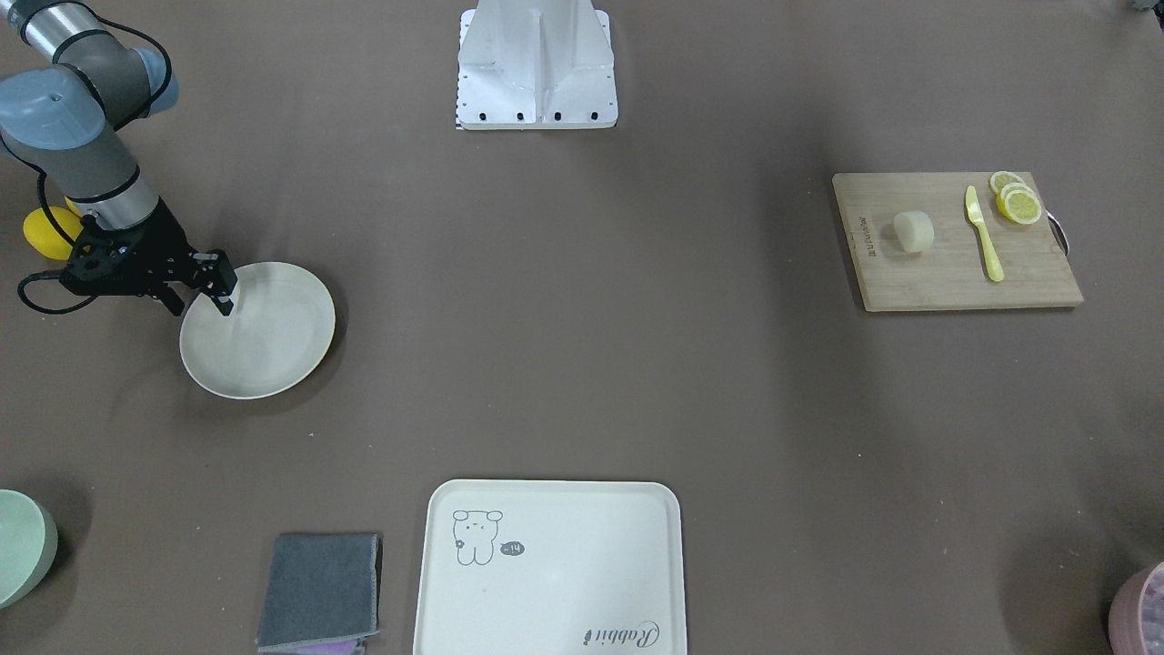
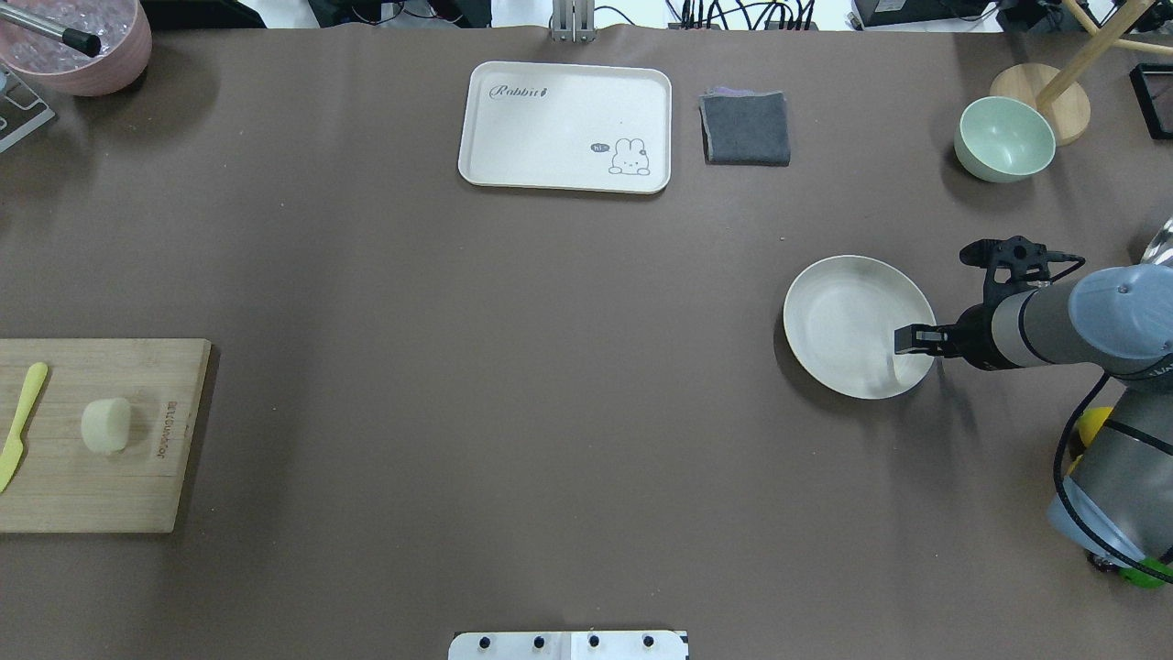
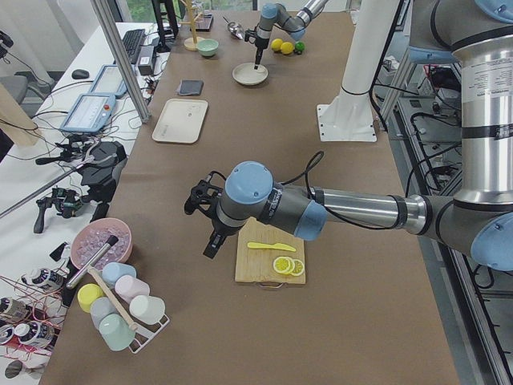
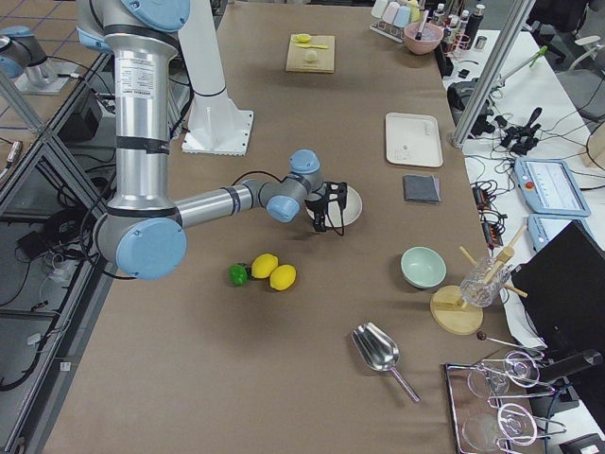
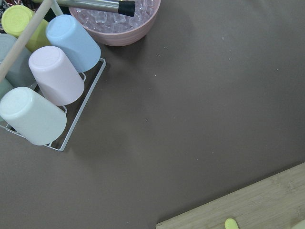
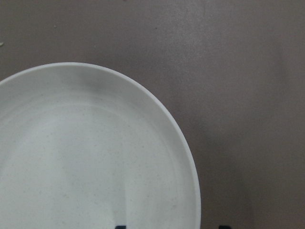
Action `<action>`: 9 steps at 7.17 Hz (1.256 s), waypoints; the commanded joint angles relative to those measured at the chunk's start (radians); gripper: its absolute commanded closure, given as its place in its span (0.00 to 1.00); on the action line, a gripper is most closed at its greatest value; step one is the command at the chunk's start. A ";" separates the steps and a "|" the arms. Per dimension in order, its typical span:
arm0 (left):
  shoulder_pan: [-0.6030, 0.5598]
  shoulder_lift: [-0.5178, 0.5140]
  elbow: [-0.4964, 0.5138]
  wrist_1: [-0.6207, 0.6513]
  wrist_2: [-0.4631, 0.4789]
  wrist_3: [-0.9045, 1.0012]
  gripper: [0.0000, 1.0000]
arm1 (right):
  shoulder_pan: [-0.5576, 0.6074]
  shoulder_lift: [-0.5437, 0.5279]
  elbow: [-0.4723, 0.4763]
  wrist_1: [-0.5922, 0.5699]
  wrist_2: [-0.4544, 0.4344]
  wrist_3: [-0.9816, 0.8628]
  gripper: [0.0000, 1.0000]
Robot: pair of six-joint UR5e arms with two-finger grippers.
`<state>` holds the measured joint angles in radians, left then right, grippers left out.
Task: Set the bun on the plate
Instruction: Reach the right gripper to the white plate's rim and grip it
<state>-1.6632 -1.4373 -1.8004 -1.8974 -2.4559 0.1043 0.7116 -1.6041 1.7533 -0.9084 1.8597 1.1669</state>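
The bun [image 1: 913,231] is a pale cream lump lying on a wooden cutting board [image 1: 955,282], also seen from overhead [image 2: 106,425]. The round cream plate [image 1: 264,341] sits far across the table, on the robot's right [image 2: 848,316]. My right gripper [image 1: 198,300] stands open at the plate's edge, one finger over the plate and the other outside the rim. In the right wrist view the plate [image 6: 95,157] fills the lower left of the frame. My left gripper [image 3: 210,249] hangs beside the board's end. It shows only in the exterior left view, and it is open.
A yellow knife [image 1: 984,235] and lemon slices [image 1: 1016,200] share the board. A bear tray [image 1: 546,564], a grey cloth [image 1: 320,591], a green bowl [image 2: 1003,137] and a pink bowl [image 2: 82,46] line the far side. Lemons [image 4: 274,272] lie near the right arm. A cup rack [image 5: 47,95] stands beyond the board.
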 commanded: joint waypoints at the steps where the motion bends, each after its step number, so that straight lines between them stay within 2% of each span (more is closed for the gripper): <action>1: 0.000 -0.003 -0.001 0.000 0.000 0.000 0.02 | -0.011 0.025 0.008 0.000 -0.007 0.089 1.00; 2: 0.000 -0.006 0.001 0.000 0.000 0.000 0.02 | -0.015 0.061 0.009 -0.001 -0.008 0.144 1.00; 5: 0.000 -0.009 0.004 0.001 0.002 -0.005 0.02 | -0.131 0.195 0.024 -0.014 -0.083 0.310 1.00; 6: 0.000 -0.011 0.004 0.001 0.000 -0.005 0.02 | -0.173 0.254 0.069 -0.067 -0.089 0.362 1.00; 8: 0.002 -0.011 0.004 0.003 0.000 -0.006 0.02 | -0.311 0.437 0.091 -0.269 -0.222 0.459 1.00; 9: 0.022 -0.011 0.004 0.003 0.000 -0.023 0.02 | -0.352 0.458 0.086 -0.286 -0.258 0.462 1.00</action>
<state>-1.6562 -1.4480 -1.7968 -1.8947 -2.4558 0.0939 0.4206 -1.2000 1.8399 -1.1428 1.6570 1.6065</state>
